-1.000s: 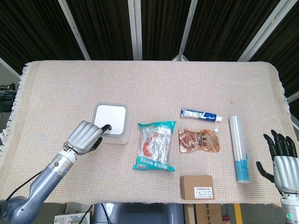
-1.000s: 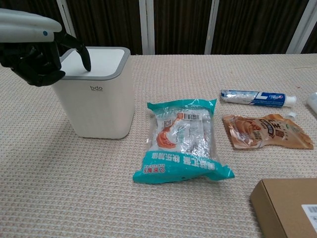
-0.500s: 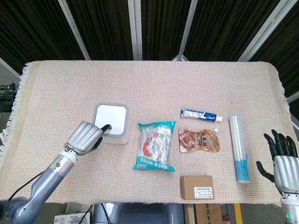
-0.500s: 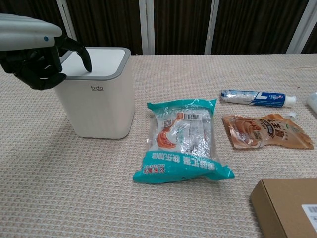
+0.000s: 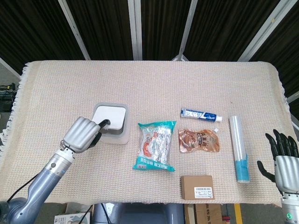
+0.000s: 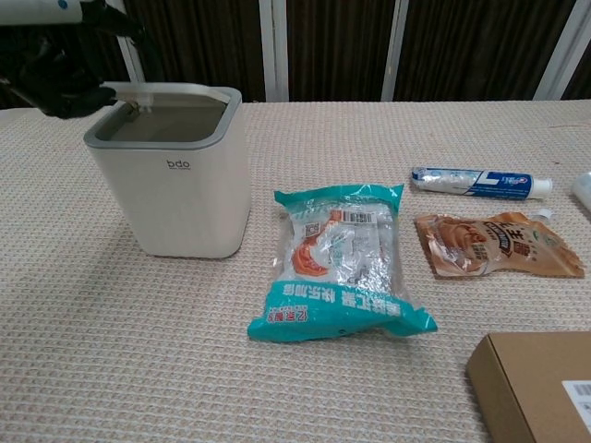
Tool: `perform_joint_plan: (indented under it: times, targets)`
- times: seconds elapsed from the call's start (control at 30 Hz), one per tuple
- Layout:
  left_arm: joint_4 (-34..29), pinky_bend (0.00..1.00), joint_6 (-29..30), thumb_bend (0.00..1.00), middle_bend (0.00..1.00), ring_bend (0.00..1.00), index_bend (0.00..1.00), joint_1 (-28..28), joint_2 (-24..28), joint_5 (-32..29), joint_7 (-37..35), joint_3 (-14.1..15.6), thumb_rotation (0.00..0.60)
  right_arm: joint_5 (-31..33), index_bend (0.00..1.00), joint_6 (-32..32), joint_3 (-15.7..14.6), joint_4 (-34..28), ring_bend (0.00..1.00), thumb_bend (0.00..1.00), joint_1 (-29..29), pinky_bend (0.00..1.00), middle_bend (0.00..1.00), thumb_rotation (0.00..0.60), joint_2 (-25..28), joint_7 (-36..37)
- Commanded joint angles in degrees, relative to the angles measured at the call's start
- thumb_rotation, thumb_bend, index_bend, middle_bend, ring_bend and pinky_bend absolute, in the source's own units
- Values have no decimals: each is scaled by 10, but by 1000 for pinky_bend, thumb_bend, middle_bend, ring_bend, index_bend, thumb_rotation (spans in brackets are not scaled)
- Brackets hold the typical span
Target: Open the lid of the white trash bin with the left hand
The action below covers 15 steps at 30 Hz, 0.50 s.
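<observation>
The white trash bin (image 6: pixel 175 198) stands at the table's left, its grey rim (image 5: pixel 123 135) visible from above. Its white lid (image 6: pixel 171 89) is lifted off the rim and tilted up, with a dark gap under it; from above the lid (image 5: pixel 110 116) looks shifted back. My left hand (image 5: pixel 83 134) is at the bin's near-left corner, fingers curled, one finger stretched toward the lid's edge. In the chest view the left hand (image 6: pixel 51 55) sits high at the top left beside the raised lid. My right hand (image 5: pixel 283 156) hovers at the far right edge, fingers spread, holding nothing.
A teal snack bag (image 5: pixel 154 146) lies just right of the bin. Further right are a toothpaste tube (image 5: pixel 201 113), a brown pouch (image 5: pixel 199 141) and a clear tube with a blue end (image 5: pixel 238 148). A cardboard box (image 5: pixel 196 187) sits at the front edge.
The lid was flat under my left finger; now it has sprung up and tilted open. My left hand has risen and drawn back slightly. The right hand has barely moved.
</observation>
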Motion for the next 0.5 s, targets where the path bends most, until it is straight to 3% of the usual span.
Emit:
perform_joint_plan:
  times: [0.03,0.1,0.17,0.23,0.3,0.33,0.4,0.5]
  targets:
    - [-34,728,49,607,829,806,314,29,23,37,-12,-6,600,1,117,-1,0,0,10,304,0,0,14,600,-1,-1]
    - [-49,718,59,507,763,742,311,39,36,37,-6,-2,600,1,117,-3,-1,-1,10,303,1,0,14,600,-1,-2]
    - [-64,640,64,398,612,592,300,46,50,31,1,3,600,0,117,-3,-2,-1,10,303,1,0,14,600,-2,-4]
    - [-84,459,68,322,430,397,274,55,62,13,8,9,600,-1,117,-4,-2,0,10,304,1,0,14,600,-3,-5]
    - [-106,296,82,282,319,270,259,67,75,-9,27,20,600,-3,117,-3,-3,-2,10,303,1,0,14,600,-4,-7]
    - [-112,226,89,265,274,227,257,72,78,-11,36,25,600,-3,117,-3,-3,-2,10,303,1,0,14,600,-3,-7]
    - [-112,178,114,251,238,206,257,97,81,3,53,49,600,-4,117,-3,-4,-4,10,303,1,0,14,600,-2,-5]
    - [-110,133,181,247,193,139,256,164,74,70,36,94,600,-5,117,-2,-3,-5,10,303,0,0,14,600,1,1]
